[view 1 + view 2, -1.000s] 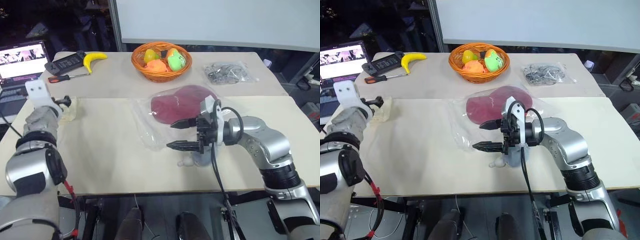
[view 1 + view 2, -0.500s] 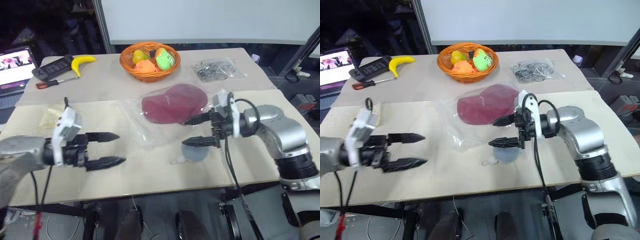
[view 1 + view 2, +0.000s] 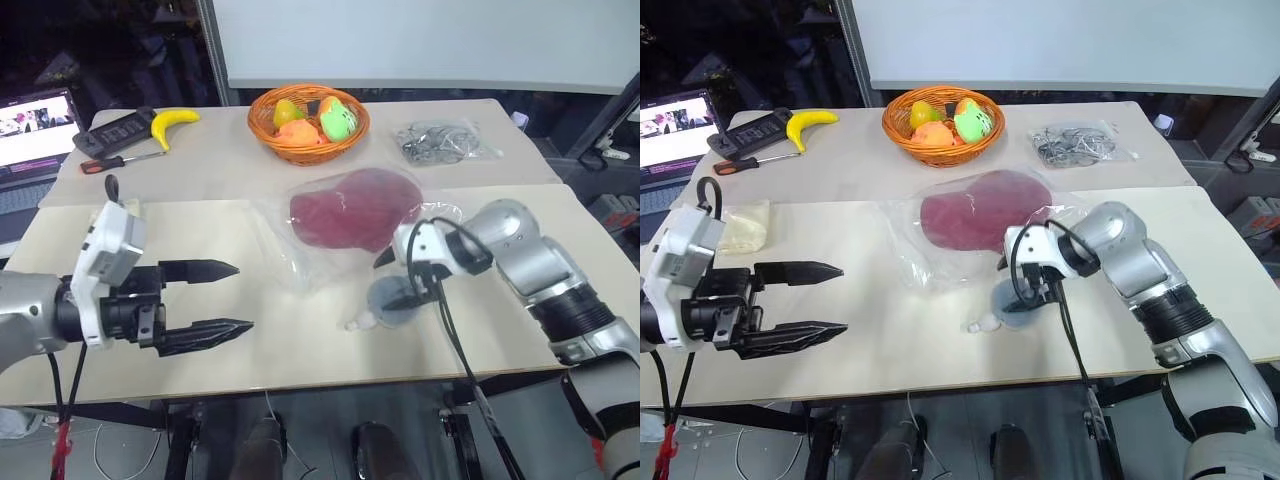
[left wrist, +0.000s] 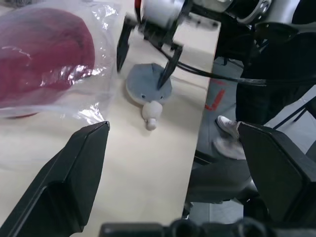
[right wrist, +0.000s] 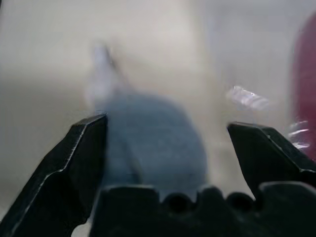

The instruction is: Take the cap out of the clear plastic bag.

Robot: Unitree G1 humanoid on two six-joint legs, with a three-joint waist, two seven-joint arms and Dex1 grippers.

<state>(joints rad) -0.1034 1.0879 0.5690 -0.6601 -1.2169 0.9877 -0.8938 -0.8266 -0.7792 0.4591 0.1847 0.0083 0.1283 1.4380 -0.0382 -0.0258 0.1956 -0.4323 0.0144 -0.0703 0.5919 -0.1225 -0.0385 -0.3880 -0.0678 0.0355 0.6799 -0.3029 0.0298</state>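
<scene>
The maroon cap (image 3: 350, 210) lies inside the clear plastic bag (image 3: 292, 252) at the middle of the near table, also visible in the left wrist view as the cap (image 4: 42, 54). My right gripper (image 3: 392, 281) is open and tilted downward just right of the bag's near corner. It hovers over a small bluish-grey plush toy, its fingers straddling the toy (image 5: 153, 143). My left gripper (image 3: 243, 297) is open above the table left of the bag, pointing toward it, with nothing between its fingers.
An orange basket (image 3: 308, 138) of fruit stands at the back, with a smaller bag of dark grey items (image 3: 440, 143) to its right. A banana (image 3: 172, 120), screwdriver (image 3: 115, 160), controller (image 3: 115, 125) and laptop (image 3: 35, 115) sit far left. A pale yellow packet (image 3: 740, 225) lies beside my left arm.
The camera view shifted. My left arm swung up from the left edge and now points its open fingers toward the bag. My right gripper rolled and tipped down over the plush toy.
</scene>
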